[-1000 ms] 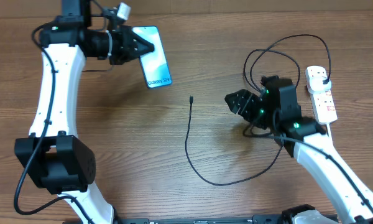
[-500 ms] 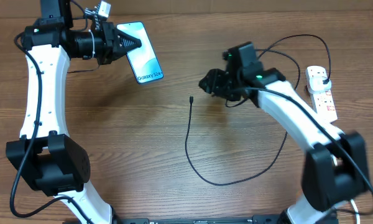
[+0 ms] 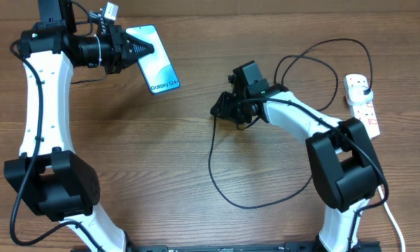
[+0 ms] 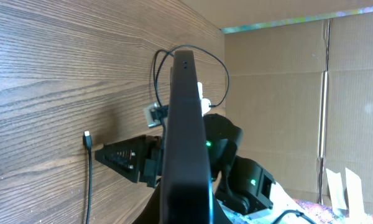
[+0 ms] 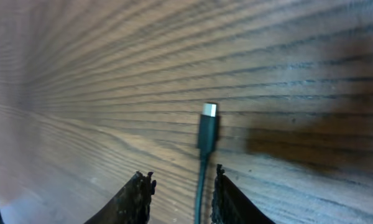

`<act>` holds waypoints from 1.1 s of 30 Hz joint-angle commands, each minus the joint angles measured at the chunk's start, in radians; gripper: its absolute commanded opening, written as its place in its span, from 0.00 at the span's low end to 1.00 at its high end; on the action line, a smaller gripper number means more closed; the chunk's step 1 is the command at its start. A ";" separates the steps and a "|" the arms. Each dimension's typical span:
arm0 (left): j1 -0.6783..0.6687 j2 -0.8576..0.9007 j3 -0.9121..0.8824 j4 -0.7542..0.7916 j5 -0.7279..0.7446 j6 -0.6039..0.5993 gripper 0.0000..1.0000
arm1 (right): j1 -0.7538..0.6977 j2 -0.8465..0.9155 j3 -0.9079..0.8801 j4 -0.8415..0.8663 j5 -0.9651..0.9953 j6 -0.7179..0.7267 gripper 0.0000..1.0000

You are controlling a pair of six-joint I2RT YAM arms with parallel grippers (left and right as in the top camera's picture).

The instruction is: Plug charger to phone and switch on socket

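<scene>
My left gripper is shut on the phone and holds it above the table at the far left, blue screen up. In the left wrist view the phone shows edge-on and hides most of my left jaws. The charger cable lies in a loop on the table, and its connector tip points to the far side. My right gripper is open and low over that tip. In the right wrist view the connector lies just ahead of the open fingers, with the cable between them. The socket strip lies at the far right with the white plug in it.
The cable makes extra loops behind the right arm, near the strip. A cardboard wall stands along the table's far edge. Bare wood table lies between the arms.
My right arm has swung left across the table and come down over the connector tip. My left arm has carried the phone a little left and further back.
</scene>
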 commanded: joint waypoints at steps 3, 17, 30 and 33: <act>0.000 -0.004 0.009 -0.009 0.049 -0.010 0.04 | -0.003 0.045 0.024 0.007 -0.013 0.023 0.29; -0.009 -0.004 0.009 -0.033 0.034 -0.002 0.04 | 0.031 0.082 0.024 0.018 -0.013 0.137 0.21; -0.017 -0.004 0.009 -0.043 0.033 -0.002 0.04 | 0.031 0.140 0.024 0.043 -0.019 0.174 0.14; -0.021 -0.004 0.009 -0.045 0.030 0.005 0.04 | 0.031 0.140 0.024 0.044 -0.018 0.174 0.04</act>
